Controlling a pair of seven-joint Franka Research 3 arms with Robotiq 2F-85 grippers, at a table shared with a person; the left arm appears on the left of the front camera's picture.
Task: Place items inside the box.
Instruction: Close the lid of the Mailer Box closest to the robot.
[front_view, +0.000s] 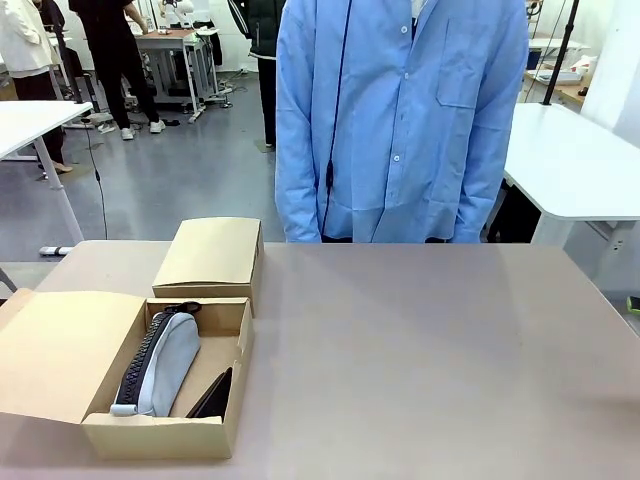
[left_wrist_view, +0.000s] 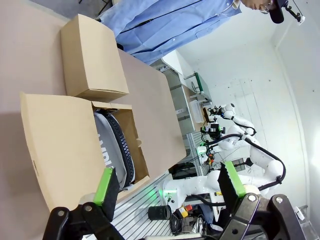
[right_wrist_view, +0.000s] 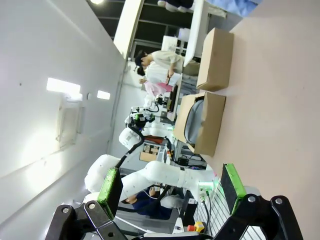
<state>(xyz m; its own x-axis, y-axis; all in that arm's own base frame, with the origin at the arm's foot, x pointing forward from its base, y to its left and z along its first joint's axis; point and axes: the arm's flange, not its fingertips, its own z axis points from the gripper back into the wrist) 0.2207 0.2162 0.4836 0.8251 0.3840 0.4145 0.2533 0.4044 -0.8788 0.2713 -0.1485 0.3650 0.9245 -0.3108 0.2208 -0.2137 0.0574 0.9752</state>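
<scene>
Lying inside the open cardboard box (front_view: 60, 345), the grey zip pouch (front_view: 165, 362) sits well away from the spread, empty fingers of the left gripper (left_wrist_view: 170, 186), zipper edge up, with a black item (front_view: 213, 396) beside it. The right gripper (right_wrist_view: 170, 184), jaws wide and empty, hangs well apart from the box. Letters on the pouch are cut off, unreadable.

Only partial pale letters show on the grey zip pouch (left_wrist_view: 106, 150), unreadable.
</scene>
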